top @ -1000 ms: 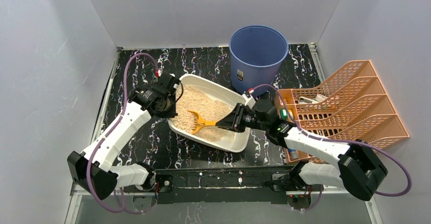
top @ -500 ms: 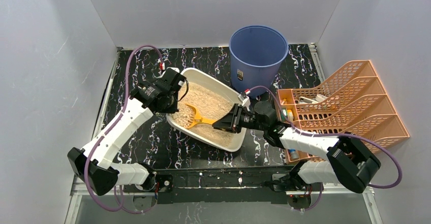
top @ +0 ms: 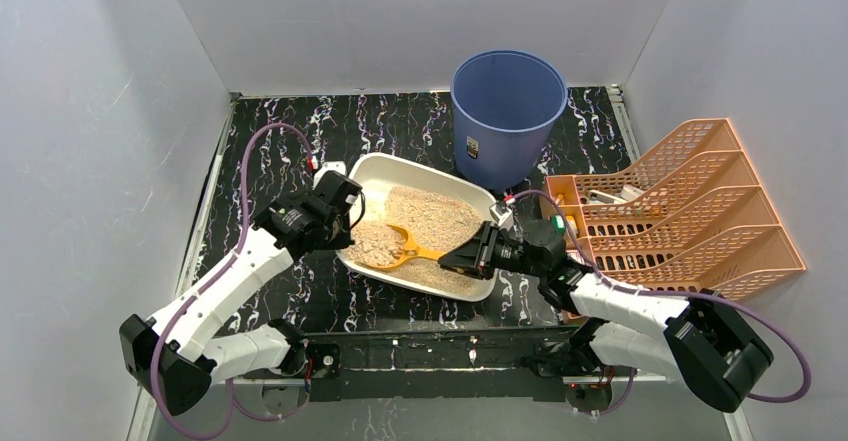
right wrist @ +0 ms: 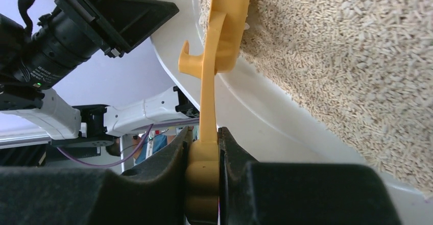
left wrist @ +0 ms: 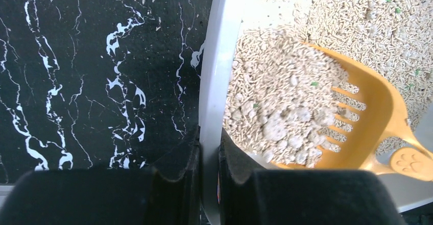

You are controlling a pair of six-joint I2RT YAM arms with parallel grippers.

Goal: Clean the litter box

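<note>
The left gripper (top: 344, 223) is clamped on the near-left rim of the litter box (top: 405, 162). In its wrist view the white rim passes upright between the two fingers (left wrist: 176, 158), one finger outside over the black marbled table (top: 270, 141) and the other inside the box.

Just inward of that inner finger we see the slotted head of the orange scoop (left wrist: 360, 128). It carries a heap of tan litter (left wrist: 275, 102) with several rounder clumps among the grains, and the heap reaches the box wall beside the gripper. Beyond the scoop the floor of the box shows a bare white patch; the remaining litter lies farther from this gripper, toward the right arm.

The right gripper (top: 468, 257) is closed on the end of the scoop's handle. In its wrist view the handle stands edge-on, pinched between the two dark fingers (right wrist: 168, 169), and runs straight ahead of them over the white wall into the litter. The left gripper appears ahead of it and to one side, past the box rim. Whether the scoop's head rests on the floor of the box or hangs clear of it, we cannot tell.

Behind the right gripper's far side stands a blue bucket (top: 505, 111), close to the box's far corner. An orange rack (top: 690, 211) lies on the table to this gripper's right, beside its forearm.
</note>
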